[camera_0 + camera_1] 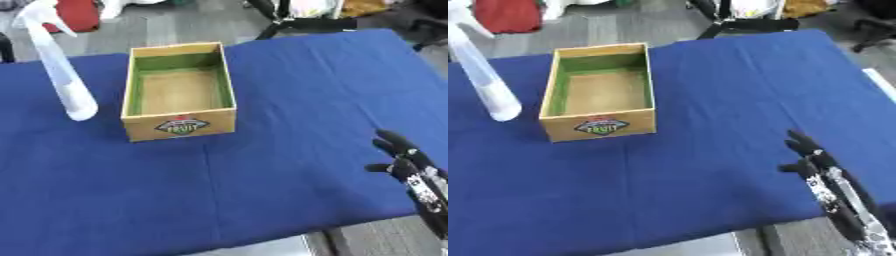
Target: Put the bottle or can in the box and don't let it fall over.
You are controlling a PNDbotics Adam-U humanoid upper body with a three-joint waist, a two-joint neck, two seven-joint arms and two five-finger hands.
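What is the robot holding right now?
Nothing. Its right hand hovers open over the blue table, far from the spray bottle beside the box.

We see just one robot hand [808, 156] here — the right one, coming in from the lower right corner. Its forearm runs up from the bottom edge, black with silvery, speckled parts along the wrist. The fingers [395, 140] are stretched out and relaxed, pointing away from us, and the thumb [789, 168] sticks out sideways to the left — nothing in its grasp. The left arm does not show for us in either eye.
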